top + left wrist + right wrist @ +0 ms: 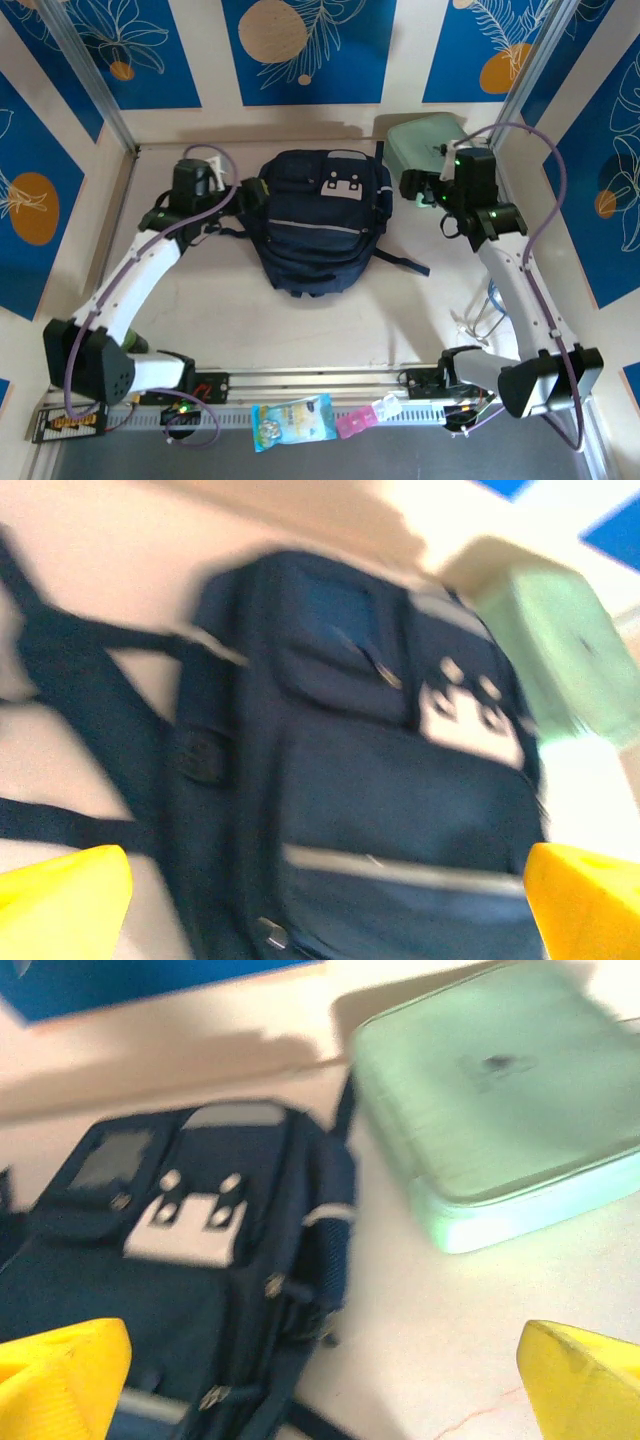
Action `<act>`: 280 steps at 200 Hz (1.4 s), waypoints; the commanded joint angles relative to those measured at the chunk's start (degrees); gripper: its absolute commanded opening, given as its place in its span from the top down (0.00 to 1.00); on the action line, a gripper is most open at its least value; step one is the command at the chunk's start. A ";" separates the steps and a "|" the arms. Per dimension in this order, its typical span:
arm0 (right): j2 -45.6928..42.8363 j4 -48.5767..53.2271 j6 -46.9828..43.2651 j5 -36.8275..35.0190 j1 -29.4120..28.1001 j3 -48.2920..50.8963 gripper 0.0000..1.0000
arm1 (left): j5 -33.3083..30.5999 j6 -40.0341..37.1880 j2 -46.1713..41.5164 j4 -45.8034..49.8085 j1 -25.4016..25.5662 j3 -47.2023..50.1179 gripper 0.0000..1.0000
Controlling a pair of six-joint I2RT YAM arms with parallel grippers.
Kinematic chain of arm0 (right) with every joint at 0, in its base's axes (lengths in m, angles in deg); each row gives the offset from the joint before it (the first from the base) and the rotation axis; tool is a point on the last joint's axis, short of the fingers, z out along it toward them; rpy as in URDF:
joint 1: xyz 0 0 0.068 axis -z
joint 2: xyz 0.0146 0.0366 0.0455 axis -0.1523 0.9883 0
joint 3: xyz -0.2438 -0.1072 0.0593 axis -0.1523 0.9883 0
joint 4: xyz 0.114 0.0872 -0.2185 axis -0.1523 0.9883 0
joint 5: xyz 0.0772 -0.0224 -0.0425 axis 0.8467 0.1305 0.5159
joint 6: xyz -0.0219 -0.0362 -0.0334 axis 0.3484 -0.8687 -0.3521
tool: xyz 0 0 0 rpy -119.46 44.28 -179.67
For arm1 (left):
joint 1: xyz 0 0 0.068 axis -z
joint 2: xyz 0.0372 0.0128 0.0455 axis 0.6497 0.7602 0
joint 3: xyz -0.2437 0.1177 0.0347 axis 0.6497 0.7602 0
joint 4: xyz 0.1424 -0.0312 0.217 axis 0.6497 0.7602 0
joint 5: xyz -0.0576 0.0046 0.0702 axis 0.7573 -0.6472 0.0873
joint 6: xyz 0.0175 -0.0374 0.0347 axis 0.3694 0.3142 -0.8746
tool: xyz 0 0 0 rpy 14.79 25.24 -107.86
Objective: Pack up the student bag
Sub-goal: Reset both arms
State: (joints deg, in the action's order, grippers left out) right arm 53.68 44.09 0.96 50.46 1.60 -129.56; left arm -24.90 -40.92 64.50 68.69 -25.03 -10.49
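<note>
The student bag point(320, 220), dark navy with a pale stripe and a light grey patch, lies flat at the back centre of the table, straps trailing to both sides. My left gripper point(248, 196) hovers at the bag's left edge. In the left wrist view its yellow fingertips point(62, 905) stand wide apart over the bag's front point(400, 810), gripper point(325, 910) open and empty. My right gripper point(416, 189) hangs just right of the bag, beside the mint green case point(425, 145). In the right wrist view the gripper point(320, 1390) is open above the bag's side point(200, 1290) and bare table.
The mint green zip case point(500, 1100) lies at the back right, close to the bag's top corner. A snack packet point(292, 420) and a pink item point(358, 420) lie by the near rail. A clear wiry object point(488, 312) sits beside the right arm. Walls close three sides.
</note>
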 commanded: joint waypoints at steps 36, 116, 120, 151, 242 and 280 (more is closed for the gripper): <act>-1.14 -18.51 8.58 -12.44 8.60 16.93 0.01 | -31.30 -7.23 -4.92 -24.09 -7.47 21.86 0.00; 0.39 -46.81 6.09 -20.37 8.68 41.83 0.01 | -34.79 -22.80 0.28 -50.75 -10.93 38.75 0.00; 1.08 -47.25 5.96 -20.19 8.47 41.96 0.01 | -33.42 -23.85 0.65 -52.02 -10.95 39.25 0.00; 6.04 -56.48 1.78 -14.33 7.17 43.76 0.01 | -23.56 -28.71 4.28 -61.19 -10.92 41.93 0.00; 15.45 -77.21 -6.58 4.54 7.86 48.35 0.01 | -9.09 -32.91 16.66 -82.52 -11.48 47.31 0.00; 20.36 -79.16 -7.55 2.21 6.44 46.90 0.01 | -14.13 -30.01 17.14 -80.01 -12.17 46.08 0.00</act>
State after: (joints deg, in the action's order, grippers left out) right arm 72.10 -30.42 -4.18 52.91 9.32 -81.61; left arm -36.77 -72.44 81.87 -8.36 -36.16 36.00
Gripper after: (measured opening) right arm 0.991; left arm 0.995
